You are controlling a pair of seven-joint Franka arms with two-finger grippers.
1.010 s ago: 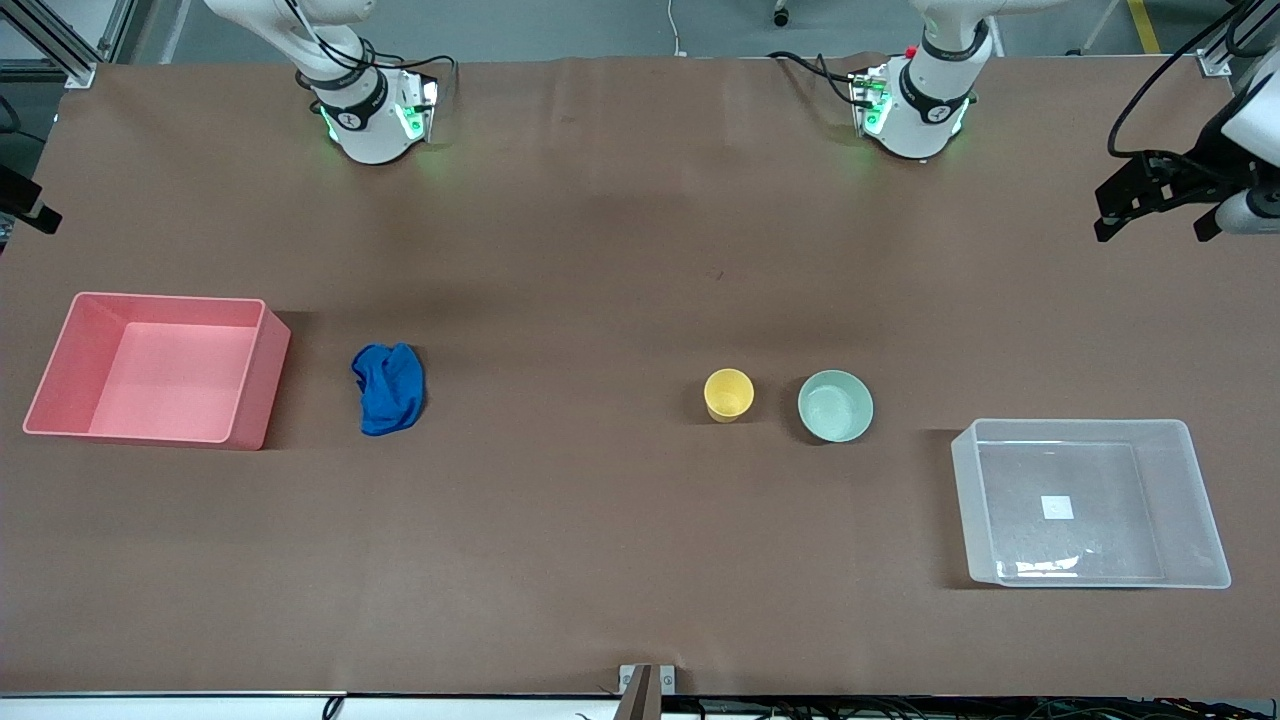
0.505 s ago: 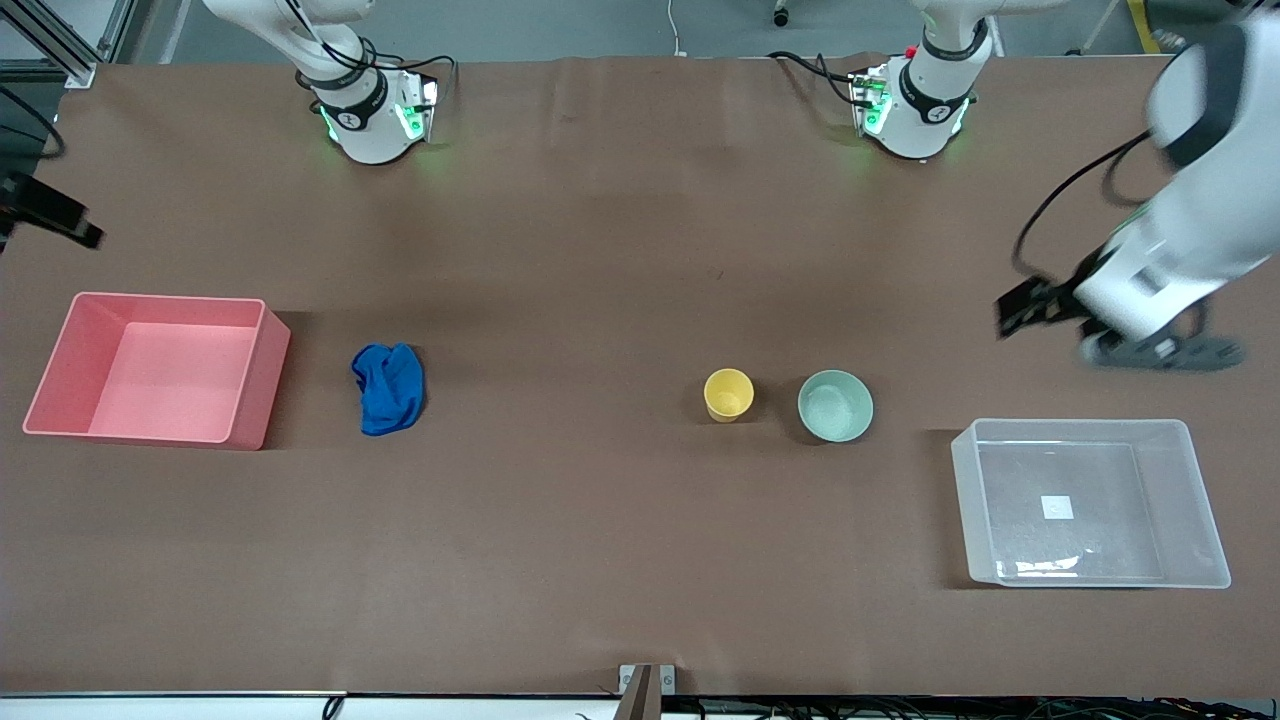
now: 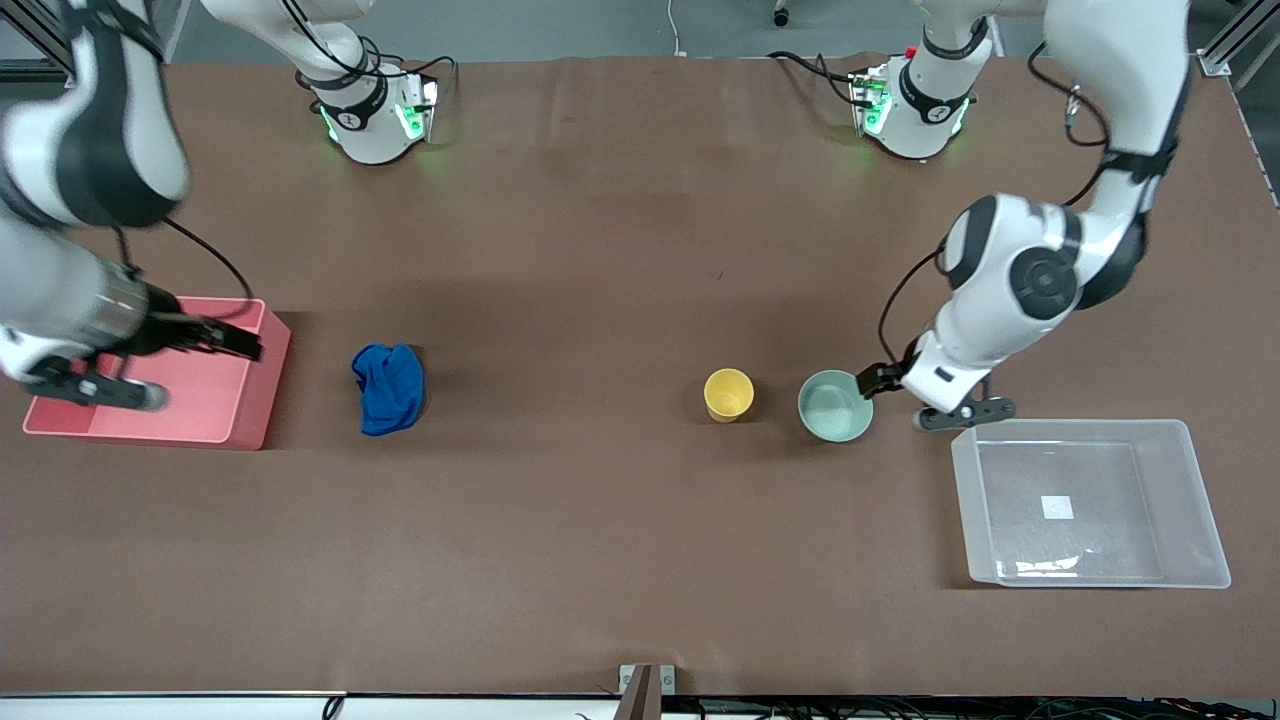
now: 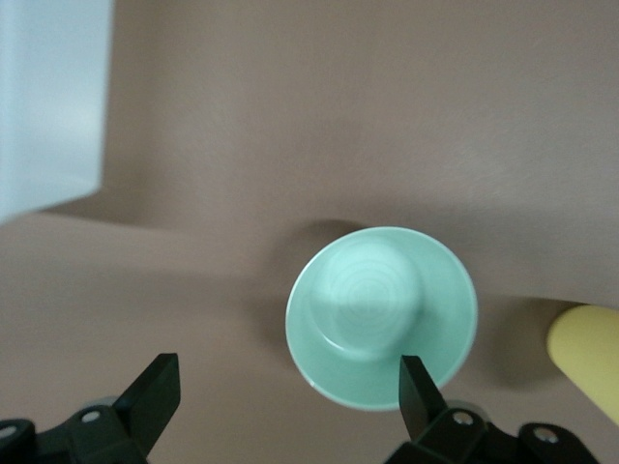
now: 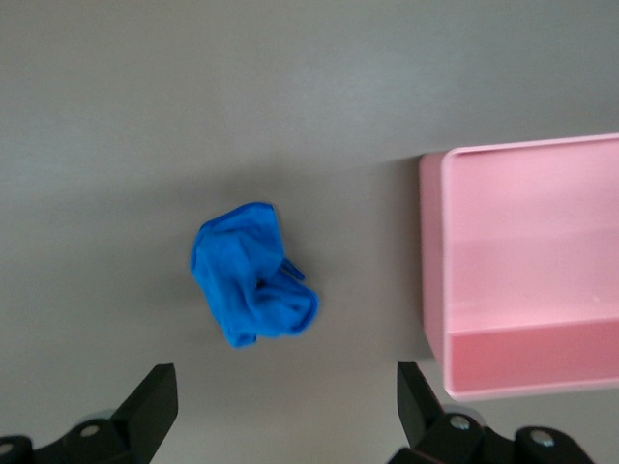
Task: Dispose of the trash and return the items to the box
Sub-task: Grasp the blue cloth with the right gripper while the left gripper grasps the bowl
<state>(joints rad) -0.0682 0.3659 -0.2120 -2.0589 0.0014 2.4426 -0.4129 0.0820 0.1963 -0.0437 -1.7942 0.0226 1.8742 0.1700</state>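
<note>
Two tools spread: left tool (image 3: 878, 380) beside bowl (image 3: 835, 405); right tool (image 3: 240, 343) over pink bin (image 3: 250, 415).

Sitting on the bench (image 3: 600, 560): one blue rag (image 3: 388, 388), one yellow cup (image 3: 728, 394), one mint bowl (image 3: 835, 405), one pink bin (image 3: 255, 385), one clear box (image 3: 1190, 500).

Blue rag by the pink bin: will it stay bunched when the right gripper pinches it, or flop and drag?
The blue rag lies crumpled in soft folds, so it will likely sag and unfold somewhat when lifted. It looks light; a pinch on one fold may leave a trailing end. The right gripper is open over the pink bin.
</note>
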